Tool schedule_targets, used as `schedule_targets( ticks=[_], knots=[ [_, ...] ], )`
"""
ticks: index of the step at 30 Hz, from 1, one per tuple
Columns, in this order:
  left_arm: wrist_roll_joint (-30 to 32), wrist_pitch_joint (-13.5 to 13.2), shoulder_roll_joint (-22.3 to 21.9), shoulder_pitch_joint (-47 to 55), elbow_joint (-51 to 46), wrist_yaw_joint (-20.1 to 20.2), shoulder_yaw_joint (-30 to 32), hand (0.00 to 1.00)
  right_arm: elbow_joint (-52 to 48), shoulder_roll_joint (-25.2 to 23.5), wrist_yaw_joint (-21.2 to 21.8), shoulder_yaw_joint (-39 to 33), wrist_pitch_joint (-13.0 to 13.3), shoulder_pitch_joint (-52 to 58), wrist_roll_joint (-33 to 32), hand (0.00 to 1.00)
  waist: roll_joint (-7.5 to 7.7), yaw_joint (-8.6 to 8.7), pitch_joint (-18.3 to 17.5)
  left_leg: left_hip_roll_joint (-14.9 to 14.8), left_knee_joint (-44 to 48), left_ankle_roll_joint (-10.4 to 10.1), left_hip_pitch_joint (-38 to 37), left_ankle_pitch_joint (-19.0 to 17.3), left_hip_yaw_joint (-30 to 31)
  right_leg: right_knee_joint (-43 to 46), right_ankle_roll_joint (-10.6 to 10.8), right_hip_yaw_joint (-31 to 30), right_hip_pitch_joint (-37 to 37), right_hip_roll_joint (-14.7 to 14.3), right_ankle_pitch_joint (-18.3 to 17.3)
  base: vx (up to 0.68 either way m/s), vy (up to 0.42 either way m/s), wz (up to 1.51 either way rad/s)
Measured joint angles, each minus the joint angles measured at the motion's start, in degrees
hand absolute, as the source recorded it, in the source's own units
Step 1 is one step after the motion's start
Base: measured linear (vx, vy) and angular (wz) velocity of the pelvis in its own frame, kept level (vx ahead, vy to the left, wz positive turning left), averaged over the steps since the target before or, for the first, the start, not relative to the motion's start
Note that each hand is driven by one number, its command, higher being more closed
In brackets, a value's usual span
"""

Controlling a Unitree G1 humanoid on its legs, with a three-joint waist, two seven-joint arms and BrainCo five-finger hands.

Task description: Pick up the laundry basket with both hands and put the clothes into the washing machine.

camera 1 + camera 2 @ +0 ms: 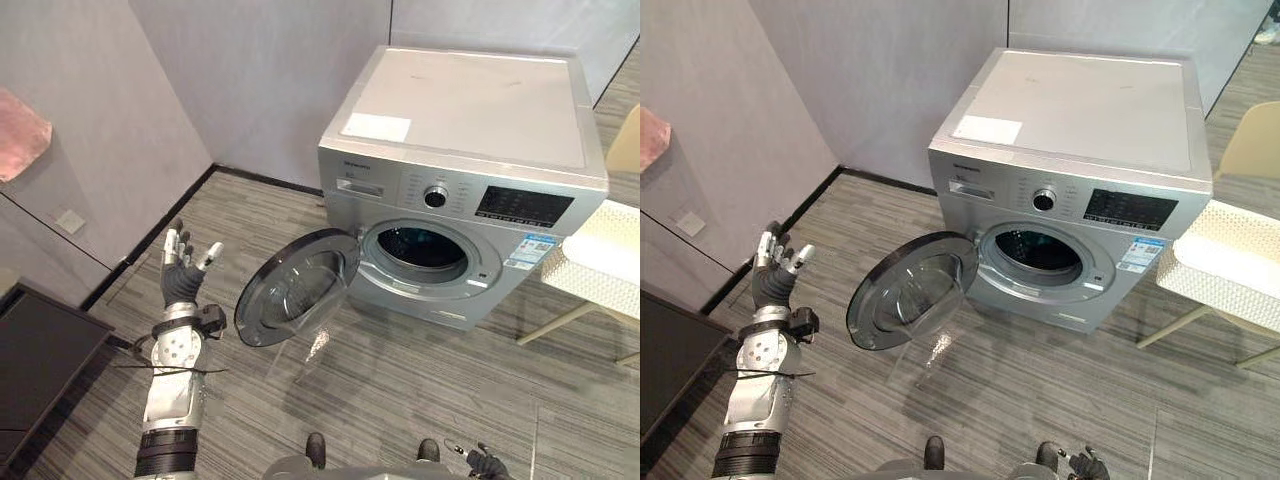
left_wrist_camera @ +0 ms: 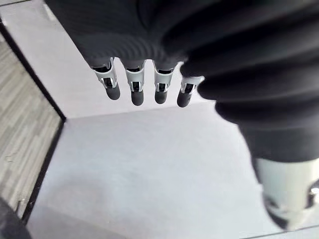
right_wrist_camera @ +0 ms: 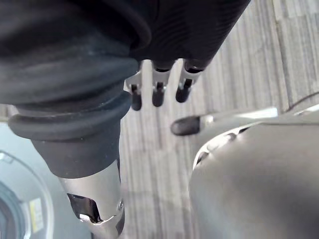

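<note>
Silver front-loading washing machine [image 1: 470, 170] sits upper right of frame, its round glass door [image 1: 295, 287] swung open at centre. White perforated laundry basket [image 1: 600, 262] rests at right edge. Left hand [image 1: 183, 262] raised mid-left, fingers straight, empty. Right hand [image 3: 159, 87] relaxed, empty, down by the floor. Fits pre-pickup or post-unload; drum contents unclear.

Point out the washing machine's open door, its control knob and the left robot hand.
open door [image 1: 295, 288], left eye view, on the round glass centre.
control knob [image 1: 435, 197], left eye view, on the knob's face.
left robot hand [image 1: 182, 272], left eye view, on the dark-covered palm; fingers straight, holding nothing.
</note>
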State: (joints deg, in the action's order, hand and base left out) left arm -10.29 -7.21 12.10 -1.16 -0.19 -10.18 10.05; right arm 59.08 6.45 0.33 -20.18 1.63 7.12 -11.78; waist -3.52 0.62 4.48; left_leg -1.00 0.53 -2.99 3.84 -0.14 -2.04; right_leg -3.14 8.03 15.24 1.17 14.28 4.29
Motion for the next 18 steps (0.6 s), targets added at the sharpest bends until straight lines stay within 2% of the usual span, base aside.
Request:
schedule_targets(
  ticks=[3,6,8,9,10,12,15,17,18],
  knots=[
    [0.2,-0.1,0.0,-0.1,0.3,0.1,1.2,0.00,-0.2,0.0,0.6,1.0,-0.1,-0.3,0.6,0.00,0.64,0.19,0.3,-0.2,0.1,-0.1,2.0,-0.1,-1.2,-1.0,-0.3,-1.1,2.3,-0.3,1.1,-0.07,0.021,-0.24],
    [-0.1,-0.2,1.6,-4.0,4.1,-0.2,4.0,0.00,-0.2,0.6,1.2,1.2,-0.1,-1.7,0.8,0.00,1.83,0.07,1.6,-1.3,3.4,-0.1,8.2,-0.1,-2.7,-0.8,-0.3,-2.9,8.0,-1.1,3.2,-0.06,-0.014,-0.23],
    [-0.8,-0.1,6.6,-11.4,10.6,-1.7,6.2,0.00,-0.4,0.8,1.2,3.0,0.0,-4.4,0.9,0.00,3.50,0.28,4.5,-2.7,6.7,-0.4,12.4,-0.5,-3.0,-0.6,-1.0,-3.5,11.0,-2.4,4.6,-0.13,-0.032,-0.18],
    [-1.9,-0.2,10.8,-17.0,15.2,-2.7,6.4,0.00,-0.9,0.8,1.2,4.4,0.0,-5.5,0.9,0.00,5.45,0.20,6.2,-3.3,8.0,-0.8,15.0,-0.7,-3.0,-0.3,-1.6,-4.1,13.3,-3.3,5.1,-0.13,-0.020,-0.11],
    [-2.1,-0.1,13.0,-20.1,17.9,-3.0,6.4,0.00,-1.5,0.8,1.2,5.1,0.1,-5.8,0.9,0.00,6.34,0.23,6.9,-3.7,8.6,-0.8,16.4,-0.6,-2.9,-0.1,-1.7,-4.2,14.4,-3.6,5.3,-0.14,-0.039,-0.09],
    [-2.6,0.3,20.7,-31.8,27.8,-4.7,6.2,0.00,-3.1,0.9,1.1,8.0,0.6,-6.9,0.9,0.00,9.59,0.37,10.3,-5.2,11.3,-1.1,20.7,-0.8,-2.5,0.0,-1.9,-4.3,17.4,-4.3,6.6,-0.14,-0.049,-0.04],
    [-2.5,1.0,26.3,-42.5,38.4,-5.8,5.5,0.00,-5.7,0.7,1.0,11.7,0.8,-6.8,0.5,0.00,10.46,0.03,11.8,-7.3,16.2,-1.4,26.9,-2.4,-1.9,0.0,-0.7,-4.8,21.5,-6.1,9.5,-0.13,-0.028,-0.15],
    [-2.6,2.9,29.8,-50.0,44.2,-6.0,5.3,0.00,-8.8,-0.5,1.1,14.9,1.1,-6.8,-1.3,0.00,10.94,-0.46,12.7,-10.1,18.7,-0.8,30.3,-3.7,-2.0,-1.4,0.4,-5.9,23.8,-8.4,14.4,-0.11,0.007,-0.44],
    [-2.6,3.0,30.2,-51.4,44.7,-6.0,5.1,0.00,-9.1,-1.1,1.0,15.6,1.4,-6.7,-1.7,0.00,11.20,-0.76,12.9,-10.7,18.5,-0.8,30.6,-3.7,-2.1,-2.3,0.7,-6.0,24.1,-9.1,16.2,-0.07,0.006,-0.42]
  ],
)
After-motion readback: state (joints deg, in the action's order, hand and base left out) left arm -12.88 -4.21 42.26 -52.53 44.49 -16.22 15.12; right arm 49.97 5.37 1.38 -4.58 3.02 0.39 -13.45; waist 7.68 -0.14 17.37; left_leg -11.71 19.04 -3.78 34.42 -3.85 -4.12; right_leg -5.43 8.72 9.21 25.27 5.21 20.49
